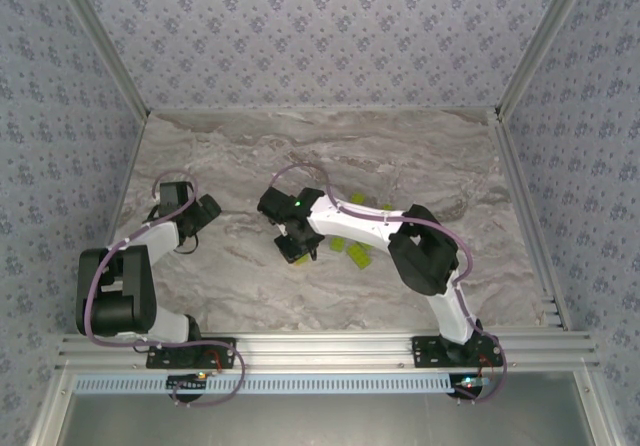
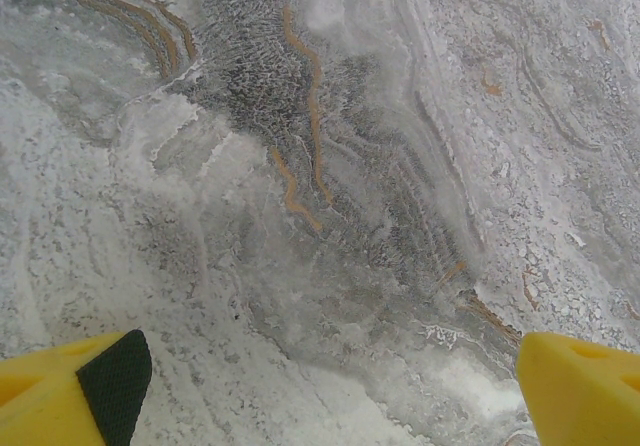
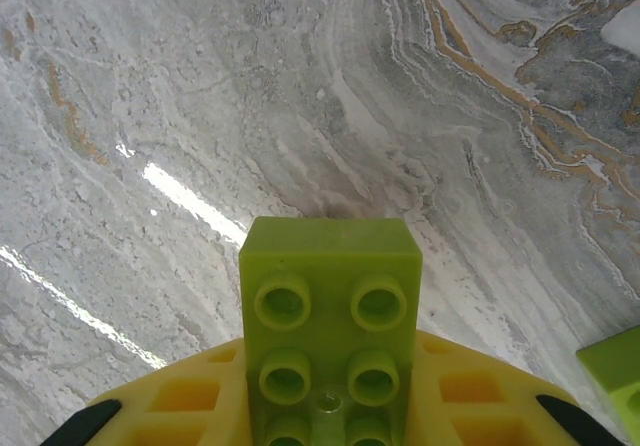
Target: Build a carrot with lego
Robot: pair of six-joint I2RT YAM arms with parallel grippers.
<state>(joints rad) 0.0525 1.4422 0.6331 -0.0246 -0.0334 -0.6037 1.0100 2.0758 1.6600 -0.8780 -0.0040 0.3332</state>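
Observation:
My right gripper hangs low over the middle of the marble table, shut on a lime-green lego brick. The brick's studs face the wrist camera, and the yellow fingers press on both its sides. Several more lime-green lego bricks lie just right of that gripper, one of them at the corner of the right wrist view. My left gripper stands open over bare marble at the left, with nothing between its yellow fingertips. The carrot is out of view.
Two more green bricks lie behind the right forearm. Patterned walls and metal rails close in the table on three sides. Bare marble stretches across the back and between the two grippers.

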